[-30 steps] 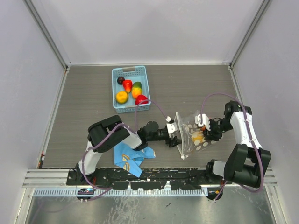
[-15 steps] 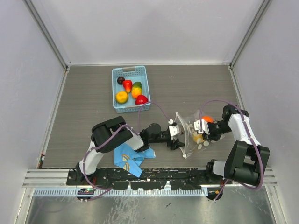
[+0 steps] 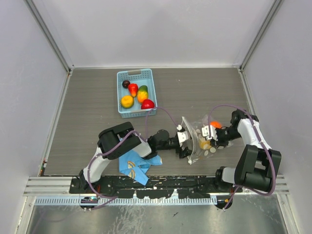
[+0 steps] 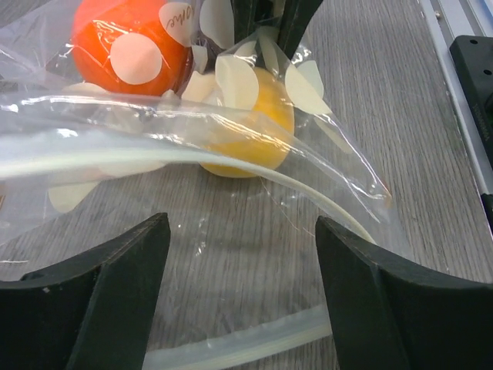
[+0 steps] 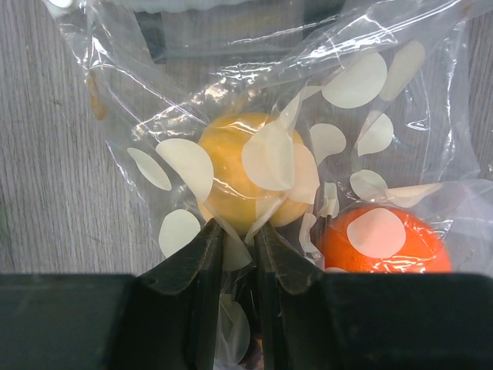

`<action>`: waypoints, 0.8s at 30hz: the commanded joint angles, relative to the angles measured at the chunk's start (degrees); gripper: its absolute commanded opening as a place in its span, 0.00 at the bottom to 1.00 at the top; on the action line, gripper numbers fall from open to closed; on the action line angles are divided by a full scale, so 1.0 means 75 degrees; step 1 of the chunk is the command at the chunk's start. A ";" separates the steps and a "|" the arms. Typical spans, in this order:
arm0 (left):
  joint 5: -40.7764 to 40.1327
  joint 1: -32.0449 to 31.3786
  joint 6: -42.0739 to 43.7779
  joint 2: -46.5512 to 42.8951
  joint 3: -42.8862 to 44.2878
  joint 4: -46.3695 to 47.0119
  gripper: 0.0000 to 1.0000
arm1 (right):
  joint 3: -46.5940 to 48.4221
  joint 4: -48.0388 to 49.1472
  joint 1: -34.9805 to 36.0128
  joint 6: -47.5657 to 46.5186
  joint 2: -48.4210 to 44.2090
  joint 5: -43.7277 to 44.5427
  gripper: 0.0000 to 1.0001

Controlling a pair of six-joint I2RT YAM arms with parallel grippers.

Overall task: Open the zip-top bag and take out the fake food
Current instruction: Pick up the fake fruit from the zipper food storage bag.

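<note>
One table (image 3: 87, 107) carried the basket (image 3: 134, 74) near its far edge, with five fruits (image 3: 127, 101) in it. Bag (image 3: 196, 130): toward the near-right corner. Left gripper (image 4: 243, 239): fingers apart at the bag mouth. Right gripper (image 5: 239, 231): pinched on the bag film. Orange fruit (image 5: 383, 239) and yellow fruit (image 5: 246, 173) sat inside the bag.

Both arms (image 3: 254, 135) have white links, black joints and looping purple cables (image 3: 226, 106).

We list, on the counter (image 3: 195, 92): basket (image 3: 134, 73) at 11 o'clock, fake food (image 3: 127, 101) in it; zip-top bag (image 3: 202, 139) at 4 o'clock, two more pieces inside; cloth (image 3: 134, 166) at 7 o'clock.
</note>
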 commanded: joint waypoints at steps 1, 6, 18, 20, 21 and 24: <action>-0.0279 -0.0084 -0.0062 0.0039 0.0219 0.0651 0.80 | -0.0324 0.0075 0.0291 0.0002 0.0343 0.0305 0.12; -0.0533 -0.0133 -0.0093 0.0034 0.0251 0.0570 0.86 | -0.0468 0.0267 0.0619 0.0248 0.0407 0.0309 0.06; -0.0687 -0.0146 -0.0257 0.0128 0.0446 0.0240 0.75 | -0.0202 0.0546 0.0461 0.1099 -0.0035 0.0540 0.36; -0.0690 -0.0151 -0.0278 0.0154 0.0514 0.0167 0.76 | -0.0281 0.0746 0.0470 0.1175 -0.0088 0.0536 0.35; -0.0692 -0.0148 -0.0287 0.0163 0.0567 0.0112 0.77 | -0.0319 0.0805 0.0471 0.1180 -0.0064 0.0511 0.34; -0.0675 -0.0146 -0.0322 0.0197 0.0704 0.0019 0.81 | -0.0436 0.0878 0.0478 0.1066 0.0113 0.0449 0.31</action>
